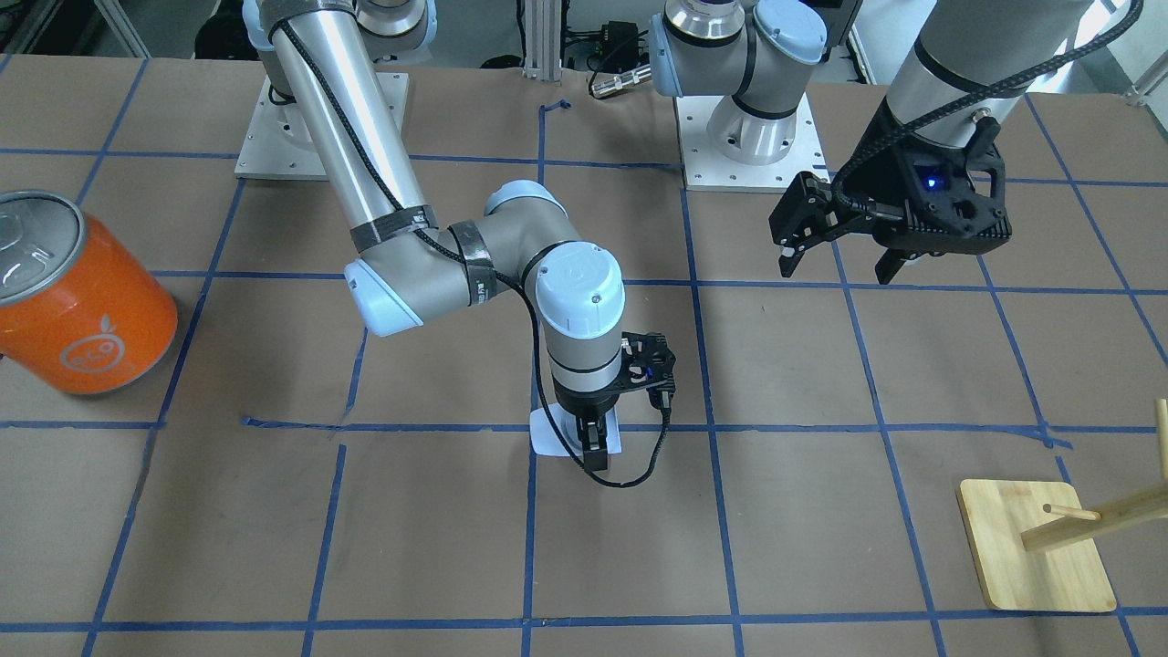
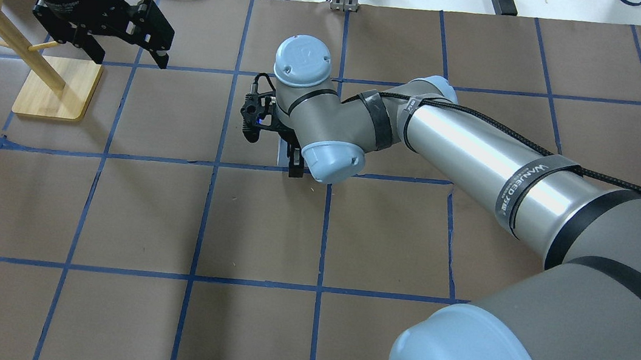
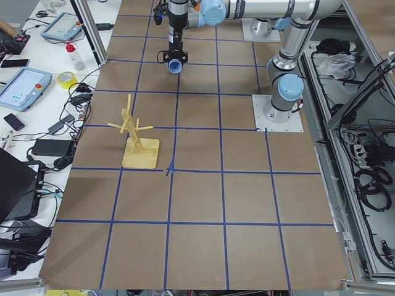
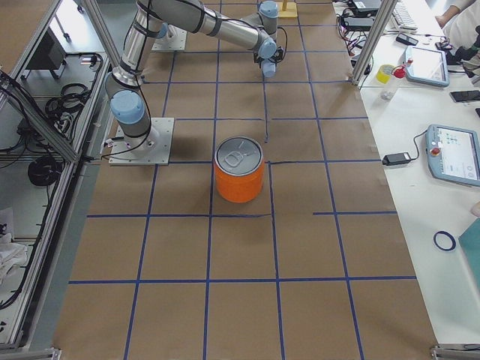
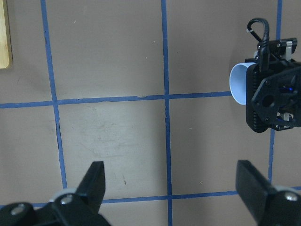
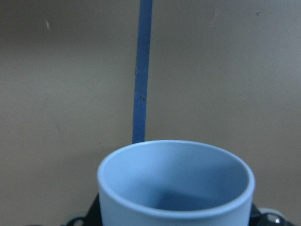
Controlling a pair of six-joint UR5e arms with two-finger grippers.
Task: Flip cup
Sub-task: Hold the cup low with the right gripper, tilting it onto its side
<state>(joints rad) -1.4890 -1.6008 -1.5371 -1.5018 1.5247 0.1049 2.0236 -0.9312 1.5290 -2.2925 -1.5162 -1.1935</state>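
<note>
The pale blue-white cup (image 6: 176, 188) sits between the fingers of my right gripper (image 1: 593, 452), which is shut on it low over the middle of the table. In the right wrist view its open mouth shows. In the left wrist view the cup (image 5: 239, 82) pokes out sideways from the right gripper (image 5: 275, 101), mouth to the left. The cup also shows in the front view (image 1: 547, 438) and the overhead view (image 2: 282, 149). My left gripper (image 1: 835, 265) hangs open and empty well above the table, off to the side; it also shows in the overhead view (image 2: 127, 58).
A big orange can (image 1: 82, 301) with a silver top stands on the table on my right. A wooden peg stand (image 1: 1031, 547) on a square base stands on my left, near the left gripper. Blue tape lines grid the brown table cover.
</note>
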